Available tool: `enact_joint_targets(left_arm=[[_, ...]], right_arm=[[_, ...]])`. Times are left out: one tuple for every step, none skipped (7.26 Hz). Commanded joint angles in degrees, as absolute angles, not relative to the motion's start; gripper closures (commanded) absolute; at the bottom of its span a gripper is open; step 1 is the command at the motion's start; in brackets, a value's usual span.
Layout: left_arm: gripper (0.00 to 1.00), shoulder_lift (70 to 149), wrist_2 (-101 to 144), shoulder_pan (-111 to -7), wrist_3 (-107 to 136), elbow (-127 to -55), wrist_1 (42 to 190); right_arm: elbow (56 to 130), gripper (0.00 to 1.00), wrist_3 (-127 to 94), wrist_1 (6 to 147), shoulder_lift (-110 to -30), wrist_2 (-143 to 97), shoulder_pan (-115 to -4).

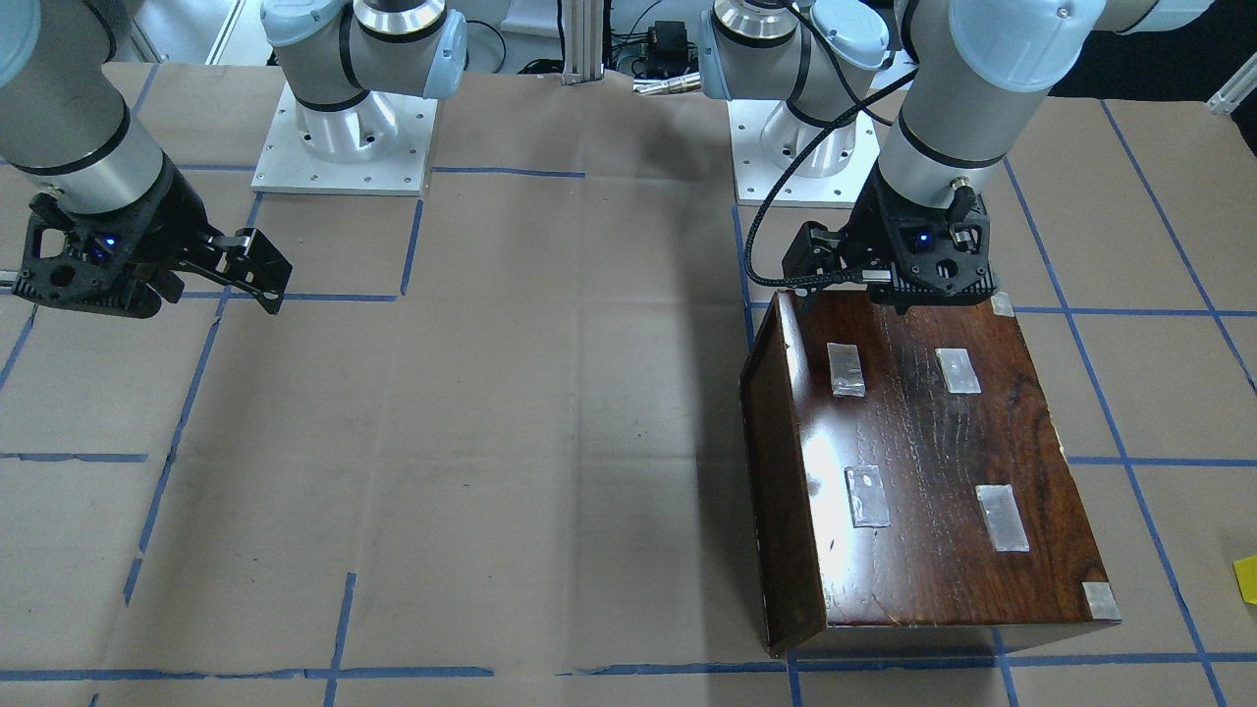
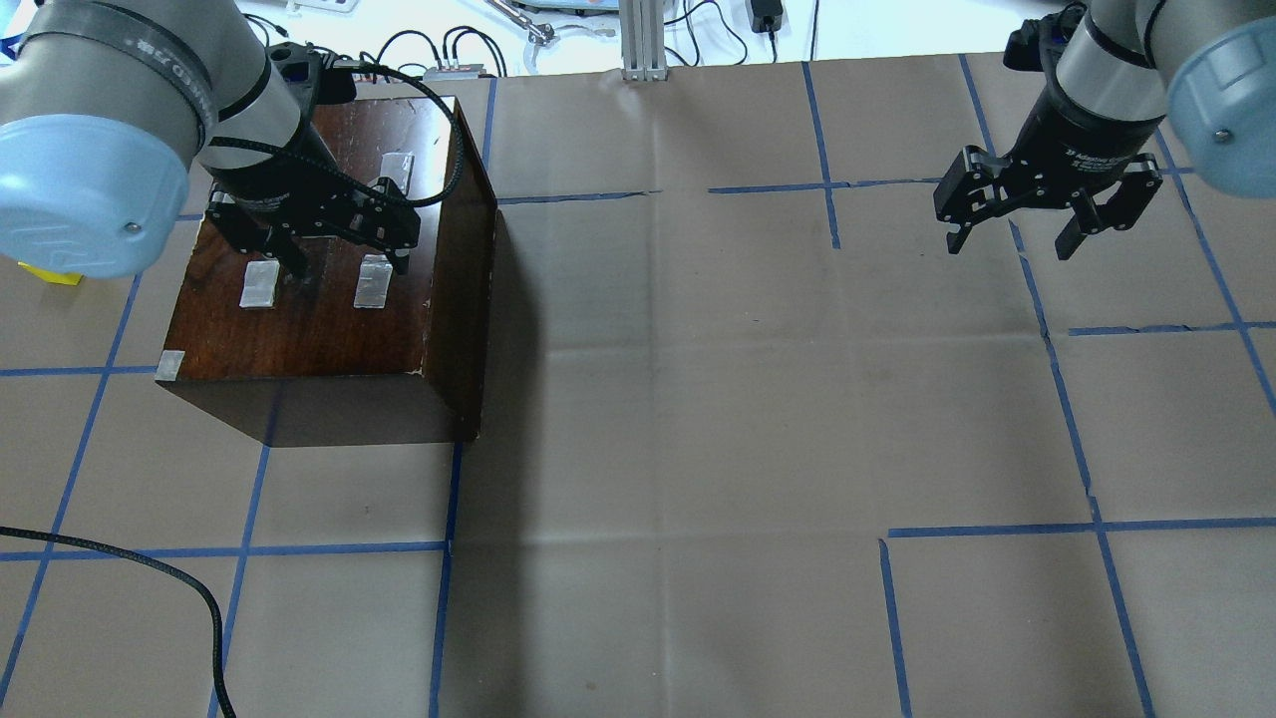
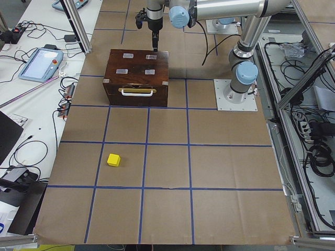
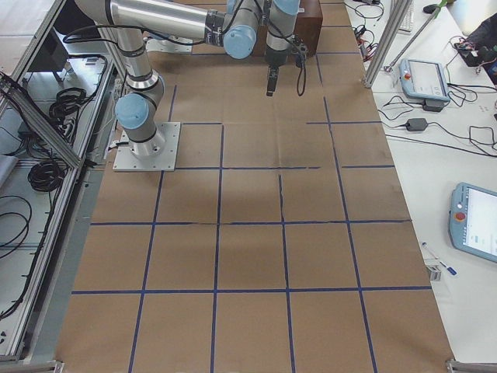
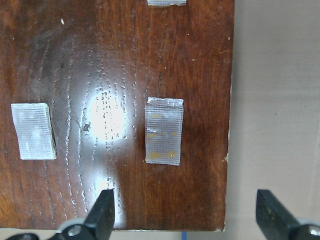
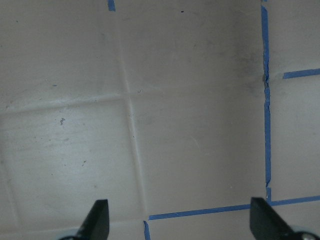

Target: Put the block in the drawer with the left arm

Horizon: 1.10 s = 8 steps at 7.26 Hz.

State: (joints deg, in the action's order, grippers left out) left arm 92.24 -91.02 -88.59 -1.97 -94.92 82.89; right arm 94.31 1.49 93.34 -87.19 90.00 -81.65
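Note:
The block [image 3: 113, 159], a small yellow cube, lies on the paper-covered table well in front of the box; it also shows at the right edge of the front-facing view [image 1: 1247, 579] and half hidden under my left arm in the overhead view [image 2: 58, 276]. The drawer [image 3: 137, 96] is shut in the dark-brown box [image 2: 319, 329], with its pale handle facing the left-end camera. My left gripper [image 2: 347, 261] hangs open and empty just above the box top [image 5: 100, 75], near its robot-side edge. My right gripper [image 2: 1007, 239] is open and empty over bare table.
Silvery tape patches [image 5: 163, 130] lie on the box top. Blue tape lines [image 2: 1057, 329] grid the brown paper. A black cable [image 2: 150, 563] hangs above the table at the near left. The arm bases [image 1: 344, 147] stand at the robot's side.

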Motion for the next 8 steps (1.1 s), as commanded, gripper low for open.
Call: enact_joint_targets(left_arm=[[0.01, 92.2, -91.0, -88.6, -2.1, -94.9, 82.9], [0.01, 92.4, -91.0, -88.6, -2.2, -95.0, 82.8], [0.01, 92.5, -90.8, -88.6, -2.1, -95.0, 82.6], [0.01, 92.7, -90.6, -88.6, -2.0, -95.0, 82.4], [0.01, 92.0, -91.1, -88.6, -2.2, -95.2, 82.4], [0.01, 92.0, -91.0, -88.6, -2.3, -95.3, 82.4], [0.01, 91.6, -91.1, -88.6, -2.3, -94.9, 82.4], [0.01, 91.5, -91.2, -88.6, -2.3, -94.1, 82.5]], right_arm=[[94.3, 0.00, 1.4, 93.3, -87.2, 90.0, -81.7], [94.3, 0.00, 1.5, 93.3, -87.2, 90.0, -81.7], [94.2, 0.00, 1.5, 93.3, -87.2, 90.0, -81.7], [94.3, 0.00, 1.5, 93.3, -87.2, 90.0, -81.7], [94.3, 0.00, 1.5, 93.3, -87.2, 90.0, -81.7], [94.3, 0.00, 1.4, 93.3, -87.1, 90.0, -81.7], [94.2, 0.00, 1.5, 93.3, -87.1, 90.0, -81.7], [94.2, 0.00, 1.5, 93.3, -87.2, 90.0, -81.7]])
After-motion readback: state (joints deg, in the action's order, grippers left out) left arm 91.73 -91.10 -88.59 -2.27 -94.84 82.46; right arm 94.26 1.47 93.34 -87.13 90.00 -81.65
